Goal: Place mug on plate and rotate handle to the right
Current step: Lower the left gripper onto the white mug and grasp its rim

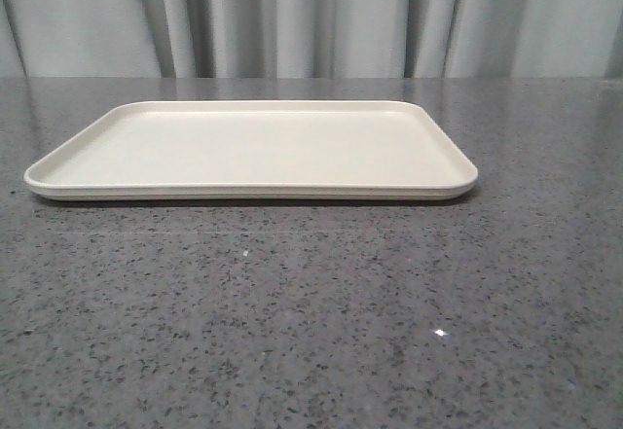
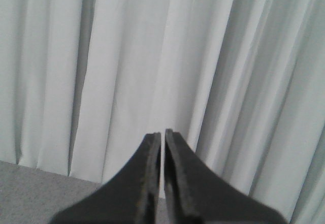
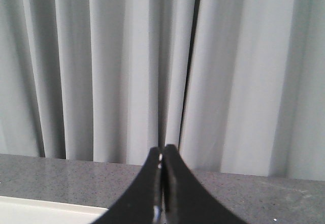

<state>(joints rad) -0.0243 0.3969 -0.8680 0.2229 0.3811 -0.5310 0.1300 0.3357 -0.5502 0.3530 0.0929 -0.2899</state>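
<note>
The cream rectangular plate (image 1: 253, 147) lies flat on the grey speckled table, across the middle of the front view, with nothing on it. A corner of the plate (image 3: 45, 211) also shows in the right wrist view. The mug and its handle are out of view in every frame. My left gripper (image 2: 163, 132) is shut and empty, facing the white curtain. My right gripper (image 3: 163, 149) is shut and empty, raised above the table near the plate's edge. Neither gripper shows in the front view.
A white pleated curtain (image 1: 311, 16) hangs behind the table's far edge. The grey speckled tabletop (image 1: 311, 332) stretches in front of the plate.
</note>
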